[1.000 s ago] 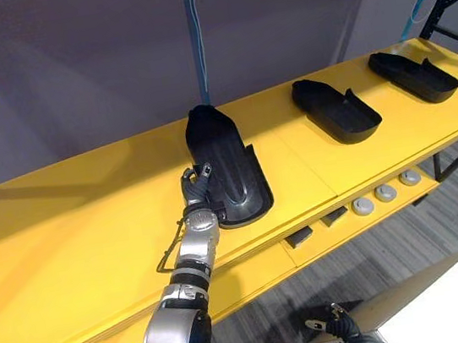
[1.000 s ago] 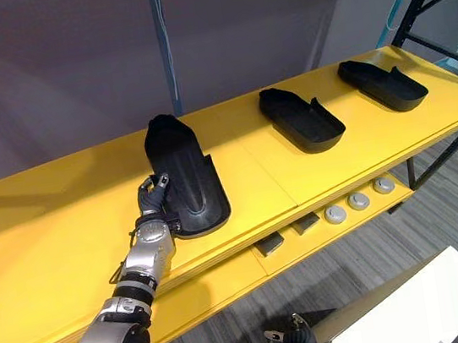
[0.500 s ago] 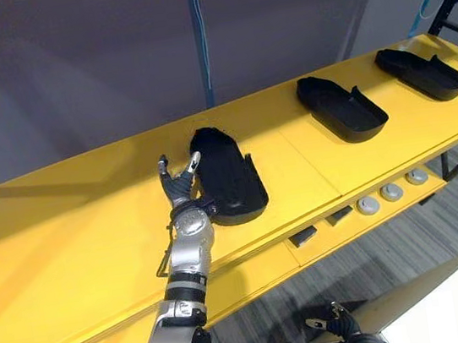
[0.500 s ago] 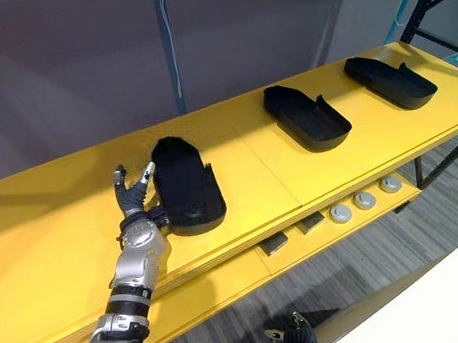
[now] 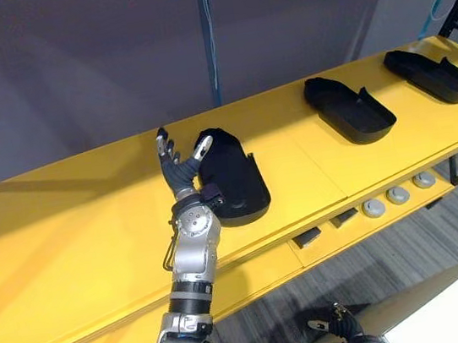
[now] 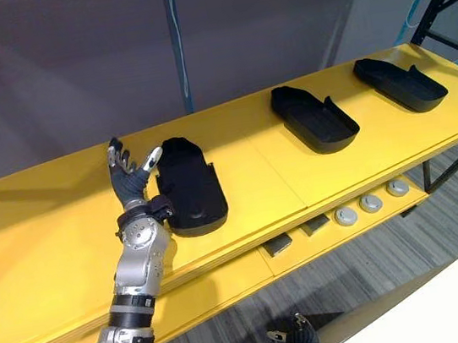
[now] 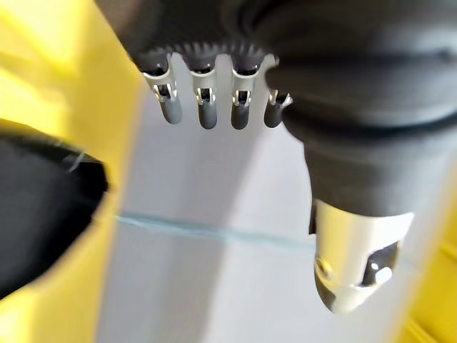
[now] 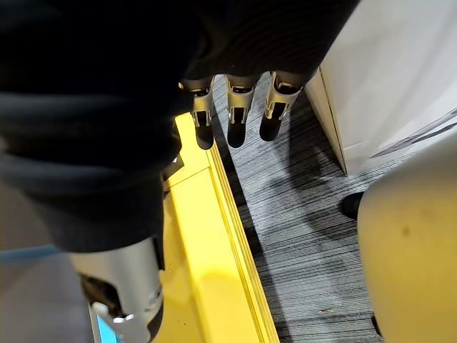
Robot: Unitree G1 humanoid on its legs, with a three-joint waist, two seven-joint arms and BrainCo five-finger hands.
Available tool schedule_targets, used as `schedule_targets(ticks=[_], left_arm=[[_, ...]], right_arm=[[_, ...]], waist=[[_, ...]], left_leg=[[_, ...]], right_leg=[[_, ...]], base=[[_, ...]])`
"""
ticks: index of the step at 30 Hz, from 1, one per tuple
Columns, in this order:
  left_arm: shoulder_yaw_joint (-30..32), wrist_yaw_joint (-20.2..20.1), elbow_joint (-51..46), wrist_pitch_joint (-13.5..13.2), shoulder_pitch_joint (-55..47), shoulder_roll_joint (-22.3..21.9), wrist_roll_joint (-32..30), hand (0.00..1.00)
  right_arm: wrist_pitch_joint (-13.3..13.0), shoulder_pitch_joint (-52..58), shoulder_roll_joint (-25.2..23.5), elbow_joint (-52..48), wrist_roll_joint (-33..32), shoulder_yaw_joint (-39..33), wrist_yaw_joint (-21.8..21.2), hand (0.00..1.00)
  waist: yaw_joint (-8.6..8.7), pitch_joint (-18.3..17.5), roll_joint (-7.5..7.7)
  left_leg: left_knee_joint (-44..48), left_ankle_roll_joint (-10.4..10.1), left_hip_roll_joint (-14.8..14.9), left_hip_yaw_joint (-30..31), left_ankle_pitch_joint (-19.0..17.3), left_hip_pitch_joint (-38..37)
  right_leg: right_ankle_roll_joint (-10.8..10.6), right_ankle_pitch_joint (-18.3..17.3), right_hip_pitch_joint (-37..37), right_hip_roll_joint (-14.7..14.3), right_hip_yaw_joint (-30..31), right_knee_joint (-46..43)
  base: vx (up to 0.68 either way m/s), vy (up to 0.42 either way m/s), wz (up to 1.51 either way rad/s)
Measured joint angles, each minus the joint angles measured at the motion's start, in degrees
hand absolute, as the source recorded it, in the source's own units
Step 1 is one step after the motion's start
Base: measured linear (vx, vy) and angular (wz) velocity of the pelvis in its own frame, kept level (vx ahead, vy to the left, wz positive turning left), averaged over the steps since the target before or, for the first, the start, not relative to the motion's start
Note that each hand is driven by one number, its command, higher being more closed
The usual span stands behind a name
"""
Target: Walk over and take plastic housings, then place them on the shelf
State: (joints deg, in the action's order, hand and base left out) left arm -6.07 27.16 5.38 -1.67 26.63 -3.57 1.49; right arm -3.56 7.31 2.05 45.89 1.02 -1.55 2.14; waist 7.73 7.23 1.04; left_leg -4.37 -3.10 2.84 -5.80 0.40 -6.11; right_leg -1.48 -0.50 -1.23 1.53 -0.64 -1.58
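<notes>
Left eye view, nearest first: right hand (image 5: 340, 326) hangs low by the grey floor (image 5: 394, 251), well below and right of the near housing (image 5: 231, 175), fingers relaxed and holding nothing, likely parked since the job is one-handed here. Left hand (image 5: 180, 177) is raised just beside the near housing on its left side, fingers spread straight, thumb tip over the housing's left rim, nothing grasped; whether the thumb touches it is hard to tell. Near housing lies flat, hollow side up, on the yellow shelf (image 5: 67, 237), so this one looks placed and the open hand reads as a let-go. Its near end sits close to the shelf's front edge, not overhanging; bare board lies left of it and behind it, so the hand has free room to pull back toward the robot. Right of the near housing, well apart, the middle housing (image 5: 348, 108) and beyond that the far housing (image 5: 435, 74) lie hollow side up, spaced in a row, which fits the row being filled toward the robot's left. Below the near housing a lower ledge (image 5: 252, 275) carries small dark blocks (image 5: 306, 236) and round grey discs (image 5: 398, 195). Behind the near housing, grey wall (image 5: 69, 66) with a thin blue line (image 5: 209, 29) bounds any move away from the robot.
</notes>
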Motion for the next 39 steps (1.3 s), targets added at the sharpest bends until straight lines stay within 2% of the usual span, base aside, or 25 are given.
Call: schedule_targets(ticks=[2,7,11,17,27,37,39], left_arm=[[-5.15,-2.47,-4.42,-0.78,-3.87,-0.05,-3.53,1.0],[-13.17,-6.37,-6.89,-2.18,-12.19,0.37,-9.82,1.0],[-16.14,-9.32,-6.39,-3.39,-18.07,1.65,-12.52,1.0],[-17.06,-11.54,-0.05,-3.53,-22.18,1.87,-14.18,1.0],[-17.32,-11.58,9.15,-2.03,-19.44,2.03,-15.34,1.0],[-15.23,-10.9,16.15,-1.37,-11.98,2.11,-16.6,1.0],[-13.78,-10.78,16.82,-1.25,-10.92,2.09,-17.06,1.0]], right_arm=[[-0.07,0.08,0.22,0.3,-0.28,-0.06,0.0,0.0],[-0.3,0.38,0.33,0.36,-0.29,-0.49,0.01,0.0],[-0.35,0.44,0.25,0.44,-0.31,-0.46,0.1,0.0],[-0.35,1.04,0.21,1.04,-0.3,-0.45,0.73,0.0],[-0.35,0.9,0.01,1.7,-0.19,-0.43,1.27,0.0],[-0.34,0.1,-0.12,2.24,0.08,0.46,1.16,0.0],[-0.35,-0.24,-0.31,2.24,0.18,0.55,1.11,0.0]], waist=[[-0.62,-0.1,-0.24],[-0.98,-0.55,-0.99],[-1.09,-0.7,-1.2],[-2.35,-1.76,-1.26],[-2.19,-2.29,-0.97],[-1.35,-1.9,-0.08],[-0.38,-1.79,0.1]], left_leg=[[0.11,0.12,0.0,-0.1,-0.11,-0.03],[0.16,0.25,-0.03,-0.28,-0.25,-0.16],[0.07,0.24,0.09,-0.43,-0.25,-0.65],[-0.47,0.2,0.45,-0.53,-0.26,-0.68],[-0.55,0.13,0.66,-0.51,-0.3,-0.02],[-0.55,0.07,0.69,-1.89,-0.35,0.07],[-0.55,-0.03,0.67,-2.12,-0.46,0.11]], right_leg=[[-0.06,-0.04,0.01,0.0,0.07,-0.15],[-0.28,-0.2,0.13,0.06,0.28,-0.62],[-0.27,-0.18,-0.38,-0.08,0.25,-0.46],[0.01,0.12,-0.94,-0.4,-0.04,1.1],[0.1,1.59,-1.85,-0.63,-0.41,4.48],[0.07,3.25,-2.01,-0.73,0.74,6.46],[0.06,3.26,-1.82,-0.73,1.23,6.46]], base=[[0.0,0.0,0.0],[0.0,0.0,0.0],[0.0,0.0,0.0],[0.0,0.0,0.0],[0.0,0.0,0.01],[-0.03,0.005,-0.07],[-0.01,0.008,-0.07]])
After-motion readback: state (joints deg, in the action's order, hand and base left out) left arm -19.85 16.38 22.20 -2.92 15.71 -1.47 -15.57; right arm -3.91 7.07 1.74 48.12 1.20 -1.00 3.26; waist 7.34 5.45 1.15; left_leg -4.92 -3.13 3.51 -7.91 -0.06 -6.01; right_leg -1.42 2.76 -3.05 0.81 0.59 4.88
